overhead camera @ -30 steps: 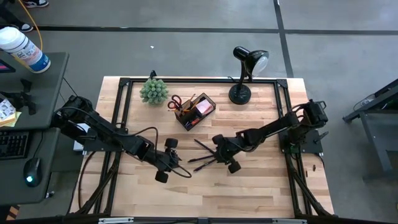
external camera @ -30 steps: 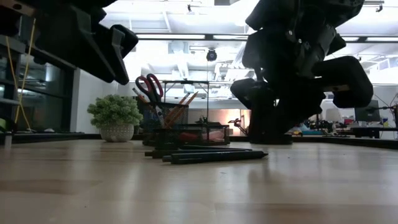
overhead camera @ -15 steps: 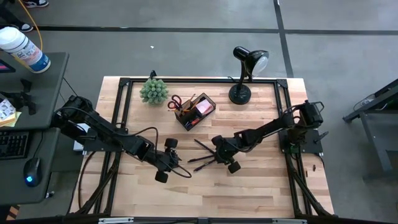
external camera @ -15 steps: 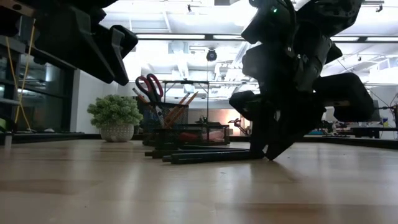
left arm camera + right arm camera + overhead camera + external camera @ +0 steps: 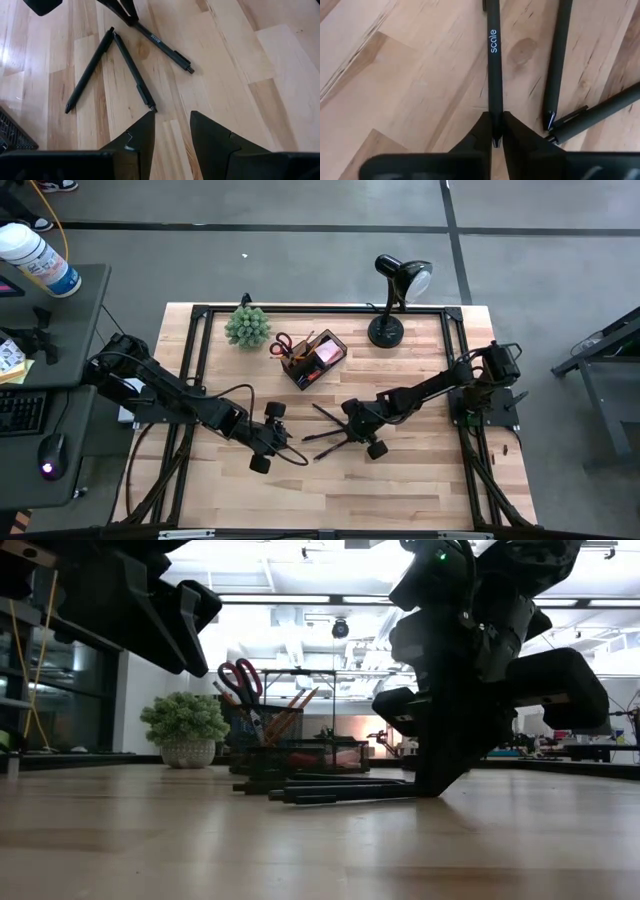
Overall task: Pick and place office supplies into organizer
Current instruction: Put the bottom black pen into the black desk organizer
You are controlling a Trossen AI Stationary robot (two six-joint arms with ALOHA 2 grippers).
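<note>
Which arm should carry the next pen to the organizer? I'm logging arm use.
The right. Its hand is already closed on a black pen on the table, near the organizer. The left hand hangs open short of the pens.

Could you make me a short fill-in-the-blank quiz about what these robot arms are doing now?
1. The right end effector is shut on a black ____.
2. Loose pens on the table number ____.
3. The scissors in the organizer have ____ handles.

Missing words: pen; three; red
</note>
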